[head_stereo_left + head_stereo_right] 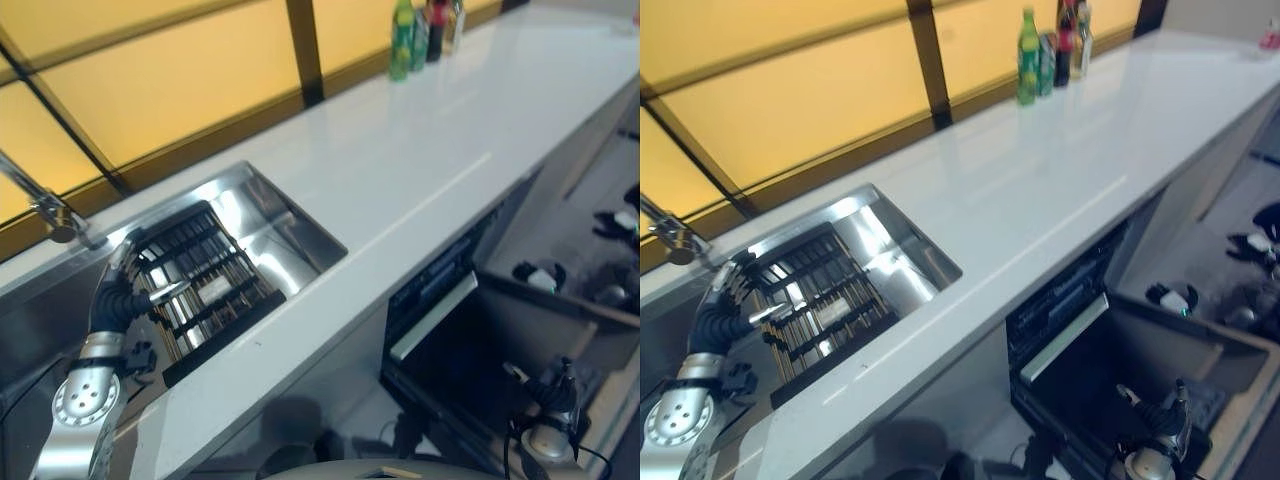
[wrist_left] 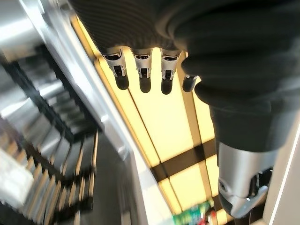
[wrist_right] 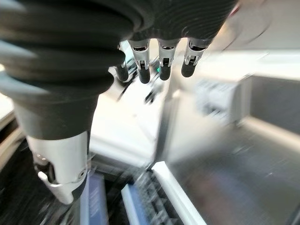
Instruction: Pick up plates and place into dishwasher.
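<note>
Your left robot hand (image 1: 118,268) is over the sink (image 1: 285,225), at the near end of the black rack (image 1: 195,290) that sits inside the basin. Its own wrist camera shows the fingers (image 2: 143,70) straight and relaxed, holding nothing, with the rack's slats just past them. No plates stand between the rack's bars (image 1: 805,305); the pale, shiny slivers there are the steel of the sink. A tap (image 1: 45,205) rises at the far edge of the sink, close to that hand.

Your right robot hand (image 1: 555,395) hangs low beside the open dishwasher (image 1: 450,340), below the edge of the white surface (image 1: 420,150). Its wrist camera shows the fingers (image 3: 161,61) straight too, gripping nothing.

Several bottles (image 1: 1050,45) stand together at the far end of the surface against the yellow window, well apart from the sink.
</note>
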### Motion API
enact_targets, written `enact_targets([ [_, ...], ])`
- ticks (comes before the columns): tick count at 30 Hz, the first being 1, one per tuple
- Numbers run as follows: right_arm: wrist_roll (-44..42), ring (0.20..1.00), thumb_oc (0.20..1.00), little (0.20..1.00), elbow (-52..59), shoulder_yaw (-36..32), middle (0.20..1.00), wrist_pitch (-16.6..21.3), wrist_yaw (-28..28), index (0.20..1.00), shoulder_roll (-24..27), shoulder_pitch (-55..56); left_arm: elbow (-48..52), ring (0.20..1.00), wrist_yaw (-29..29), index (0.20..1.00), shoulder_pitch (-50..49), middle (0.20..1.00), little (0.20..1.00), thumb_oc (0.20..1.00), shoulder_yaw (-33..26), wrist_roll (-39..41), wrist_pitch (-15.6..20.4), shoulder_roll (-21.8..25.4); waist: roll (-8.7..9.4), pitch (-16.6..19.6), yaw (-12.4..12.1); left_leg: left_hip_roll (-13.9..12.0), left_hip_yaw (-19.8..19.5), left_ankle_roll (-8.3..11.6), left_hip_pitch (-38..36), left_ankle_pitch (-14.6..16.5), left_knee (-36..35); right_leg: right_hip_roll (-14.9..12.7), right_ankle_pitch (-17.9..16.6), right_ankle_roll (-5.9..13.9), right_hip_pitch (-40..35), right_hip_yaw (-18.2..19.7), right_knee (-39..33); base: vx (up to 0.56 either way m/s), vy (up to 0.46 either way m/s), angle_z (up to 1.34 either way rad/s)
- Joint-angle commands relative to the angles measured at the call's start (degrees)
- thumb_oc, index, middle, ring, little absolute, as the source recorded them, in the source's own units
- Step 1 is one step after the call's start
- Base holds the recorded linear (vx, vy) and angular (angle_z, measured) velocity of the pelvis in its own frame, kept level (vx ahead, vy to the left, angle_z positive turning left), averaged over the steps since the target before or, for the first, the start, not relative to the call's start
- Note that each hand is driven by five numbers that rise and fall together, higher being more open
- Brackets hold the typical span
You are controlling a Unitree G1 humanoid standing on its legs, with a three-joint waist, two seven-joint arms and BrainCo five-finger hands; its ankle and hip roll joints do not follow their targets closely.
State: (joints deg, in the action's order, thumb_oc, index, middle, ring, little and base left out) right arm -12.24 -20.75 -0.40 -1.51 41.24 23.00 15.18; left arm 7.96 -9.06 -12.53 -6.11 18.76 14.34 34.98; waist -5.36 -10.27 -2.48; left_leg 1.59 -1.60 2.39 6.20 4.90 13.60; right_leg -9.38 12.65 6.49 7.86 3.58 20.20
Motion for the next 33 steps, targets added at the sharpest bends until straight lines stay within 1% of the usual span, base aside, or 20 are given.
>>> enact_targets([
  [1,-2.56,1.0,1.0,1.0,-0.16,-0.55,1.0,2.32,4.76,1.0,0.09,-2.0,3.35,1.0,-2.98,1.0,4.06,1.0,1.0,1.0,-0.44,-1.63,1.41,2.74,0.79,-0.95,1.04,-0.52,-1.45,2.39,7.88,4.01,9.36,-4.36,-8.3,3.8,-0.56,1.03,-6.53,-0.17,0.054,-0.26],
  [4,-5.04,1.0,1.0,1.0,-3.78,0.3,1.0,2.31,7.89,1.0,-0.42,-3.99,3.9,1.0,-3.86,1.0,6.36,1.0,1.0,1.0,0.92,-1.46,1.4,2.75,-0.36,-3.15,1.48,0.59,-0.98,2.27,10.94,4.57,11.83,-5.09,-9.22,3.92,1.86,2.58,-5.9,-0.19,0.08,-0.31],
  [6,-7.82,1.0,1.0,1.0,-6.55,0.66,1.0,3.28,10.21,1.0,-0.81,-5.1,3.91,1.0,-4.12,1.0,7.81,1.0,1.0,1.0,1.96,-0.98,1.26,2.59,-1.07,-3.99,1.74,1.06,-0.71,2.31,11.94,4.75,12.55,-5.74,-10.05,4.18,2.41,3.25,-6.32,-0.1,0.087,-0.34],
  [9,-10.79,1.0,1.0,1.0,-9.61,0.2,1.0,4.81,11.81,1.0,-1.74,-5.31,3.81,1.0,-4.03,1.0,8.02,1.0,1.0,1.0,2.47,-0.07,1.6,2.23,-1.57,-4.62,2.11,1.53,-0.1,2.09,12.49,5.31,12.91,-6.87,-11.44,4.97,2.36,4.64,-8.19,-0.03,0.075,-0.1],
  [13,-14.77,1.0,1.0,1.0,-12.65,-0.21,1.0,7.23,10.9,1.0,-2.31,-6.9,3.05,1.0,-6.46,1.0,9.33,1.0,1.0,1.0,3.8,-0.03,3.04,1.68,-2.23,-6.55,3.01,1.65,0.73,1.58,14.78,5.4,12.97,-7.82,-13.1,5.76,5.12,6.47,-9.81,-0.16,0.078,-0.36],
  [15,-18.67,1.0,1.0,1.0,-14.81,-0.22,1.0,8.69,8.8,1.0,-2.3,-9.42,2.47,1.0,-8.9,1.0,10.78,1.0,1.0,1.0,4.77,-0.93,4.05,1.43,-2.57,-8.83,2.92,1.34,1.27,1.27,16.75,5.12,13.61,-8.19,-13.23,5.6,7.98,5.52,-8.31,-0.27,0.065,-0.4],
  [16,-21.99,1.0,1.0,1.0,-16.82,-0.47,1.0,9.61,6.62,1.0,-2.78,-11.13,1.92,1.0,-10.18,1.0,11.47,1.0,1.0,1.0,5.08,-1.66,4.46,1.12,-2.83,-10.33,2.38,0.78,1.88,0.88,17.9,5.03,14.45,-8.33,-12.66,5.45,10.26,3.84,-5.06,-0.3,0.09,-0.55],
  [17,-27.0,1.0,1.0,1.0,-19.53,-0.84,1.0,11.01,4.0,1.0,-3.41,-12.92,1.49,1.0,-11.29,1.0,12.14,1.0,1.0,1.0,5.16,-2.54,4.73,0.65,-3.42,-12.21,1.52,-0.03,2.64,0.0,19.77,5.1,16.25,-7.73,-10.67,4.55,13.19,2.08,1.06,-0.29,0.104,-0.67],
  [18,-29.63,1.0,1.0,1.0,-21.25,-1.22,1.0,12.0,2.89,1.0,-4.11,-13.6,1.46,1.0,-11.2,1.0,12.48,1.0,1.0,1.0,5.01,-3.16,4.36,0.17,-3.93,-12.93,0.66,-0.33,2.75,-0.65,21.1,5.08,17.33,-6.27,-7.68,3.28,14.84,1.52,6.67,-0.24,0.086,-0.73],
  [19,-32.24,1.0,1.0,1.0,-22.58,-1.87,1.0,12.78,2.51,1.0,-4.89,-13.68,1.53,1.0,-10.79,1.0,12.53,1.0,1.0,1.0,4.86,-3.73,4.04,-0.23,-4.4,-13.52,-0.17,-0.14,2.59,-1.38,22.37,4.99,18.45,-4.37,-3.99,1.64,16.37,0.81,12.63,-0.12,0.021,-0.6],
  [20,-35.28,1.0,1.0,1.0,-23.23,-2.07,1.0,13.63,3.0,1.0,-5.78,-13.51,1.5,1.0,-10.12,1.0,12.67,1.0,1.0,1.0,4.97,-4.41,3.59,-0.77,-4.39,-14.05,-0.8,0.8,2.25,-1.95,23.32,5.54,20.18,-3.14,-1.01,0.21,17.16,0.06,16.75,-0.1,-0.028,-0.42],
  [21,-36.88,1.0,1.0,1.0,-24.49,-2.45,1.0,14.63,2.43,1.0,-6.56,-13.4,1.5,1.0,-9.84,1.0,13.02,1.0,1.0,1.0,5.17,-4.95,3.25,-1.1,-4.3,-14.17,-1.48,1.86,1.78,-2.08,24.13,4.84,20.56,-2.74,-0.78,-0.72,17.61,-0.66,17.55,-0.07,-0.05,-0.26],
  [23,-40.11,1.0,1.0,1.0,-26.82,-3.27,1.0,16.68,1.06,1.0,-7.01,-13.95,1.51,1.0,-10.12,1.0,13.77,1.0,1.0,1.0,5.82,-5.46,2.94,-1.47,-4.3,-14.88,-2.17,4.08,1.09,-1.87,25.83,4.39,21.9,-3.0,-0.91,-1.7,18.18,-1.1,17.45,-0.12,-0.042,-0.17],
  [24,-43.83,1.0,1.0,1.0,-28.78,-3.48,1.0,18.79,-0.08,1.0,-6.55,-15.2,1.77,1.0,-10.36,1.0,14.95,1.0,1.0,1.0,6.5,-5.39,2.52,-1.51,-4.93,-15.46,-2.29,5.15,0.96,-1.74,26.83,4.23,22.5,-3.07,-0.63,-2.55,18.54,-1.3,17.23,-0.19,0.005,-0.24],
  [25,-45.49,1.0,1.0,1.0,-29.64,-4.94,1.0,19.38,-0.4,1.0,-6.3,-16.53,1.36,1.0,-10.79,1.0,15.31,1.0,1.0,1.0,7.4,-5.04,3.11,-1.73,-6.34,-16.0,-2.2,6.04,0.28,-1.74,27.01,3.39,22.34,-2.54,-0.17,-3.34,20.01,-1.0,19.57,-0.19,0.04,-0.18],
  [26,-46.69,1.0,1.0,1.0,-29.67,-5.6,1.0,19.62,-0.51,1.0,-5.86,-17.03,0.98,1.0,-10.9,1.0,15.51,1.0,1.0,1.0,7.96,-4.9,3.75,-1.88,-6.95,-16.31,-2.13,6.28,0.23,-1.69,27.32,3.08,22.61,-2.39,0.6,-3.82,21.07,-1.21,21.26,-0.14,0.115,0.14],
  [28,-50.1,1.0,1.0,1.0,-29.79,-7.52,1.0,19.99,-1.15,1.0,-3.88,-19.22,0.52,1.0,-11.41,1.0,14.63,1.0,1.0,1.0,9.5,-5.65,5.51,-3.5,-9.35,-17.35,-1.44,6.8,0.2,-1.14,28.08,1.07,25.12,-2.01,2.59,-5.76,24.74,-1.26,26.75,-0.1,0.166,0.17],
  [30,-53.27,1.0,1.0,1.0,-28.44,-8.25,1.0,22.5,-2.33,1.0,-3.05,-20.42,1.45,1.0,-12.5,1.0,13.04,1.0,1.0,1.0,10.5,-6.68,6.86,-4.32,-11.06,-18.06,-0.77,7.17,0.24,-1.07,28.47,0.12,26.82,-1.24,4.34,-7.37,27.05,-0.77,30.48,-0.06,0.146,-0.03],
  [32,-53.61,1.0,1.0,1.0,-26.97,-8.03,1.0,25.35,-2.77,1.0,-2.76,-20.95,2.16,1.0,-12.87,1.0,11.7,1.0,1.0,1.0,10.67,-6.61,7.28,-5.01,-12.04,-18.3,-0.25,7.4,0.57,-1.27,28.95,0.68,28.14,-0.8,5.78,-8.26,28.95,-0.14,33.48,-0.03,0.102,-0.14],
  [33,-53.58,1.0,1.0,1.0,-26.3,-7.96,1.0,26.34,-3.34,1.0,-2.89,-21.14,2.28,1.0,-12.79,1.0,10.87,1.0,1.0,1.0,10.78,-6.52,7.66,-5.64,-12.43,-18.35,0.08,7.68,0.83,-1.55,29.41,1.77,29.54,-0.57,6.95,-8.66,30.36,0.33,35.84,-0.01,0.093,-0.09],
])
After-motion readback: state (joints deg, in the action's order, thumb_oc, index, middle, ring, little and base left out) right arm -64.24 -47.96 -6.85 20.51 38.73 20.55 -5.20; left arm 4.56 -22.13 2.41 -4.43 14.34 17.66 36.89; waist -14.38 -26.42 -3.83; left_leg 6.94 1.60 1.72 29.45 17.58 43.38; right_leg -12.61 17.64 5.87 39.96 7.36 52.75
